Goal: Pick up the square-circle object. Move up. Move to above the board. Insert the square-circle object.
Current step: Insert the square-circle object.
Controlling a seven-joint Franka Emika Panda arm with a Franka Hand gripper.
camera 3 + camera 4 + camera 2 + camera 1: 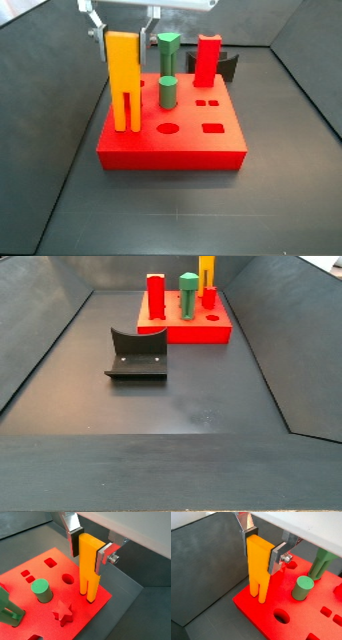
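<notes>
My gripper (263, 548) is shut on the upper end of the square-circle object (258, 567), a tall orange-yellow flat bar with two short prongs, held upright. It also shows in a wrist view (89, 569) and in both side views (123, 80) (207, 268). The silver fingers (103, 559) press its two narrow sides. Its prongs reach down to the top face of the board (271, 609), a red block with square and round holes, near the board's edge (174, 155). I cannot tell whether the prongs are inside holes. The gripper (127, 35) is directly above the board.
A green cylinder peg (168, 92), a taller dark green piece (170, 50) and a tall red block (207, 60) stand in the board. A red star piece (62, 612) sits in it too. The fixture (138, 353) stands on the dark floor in front of the board (187, 328). Dark walls enclose the floor.
</notes>
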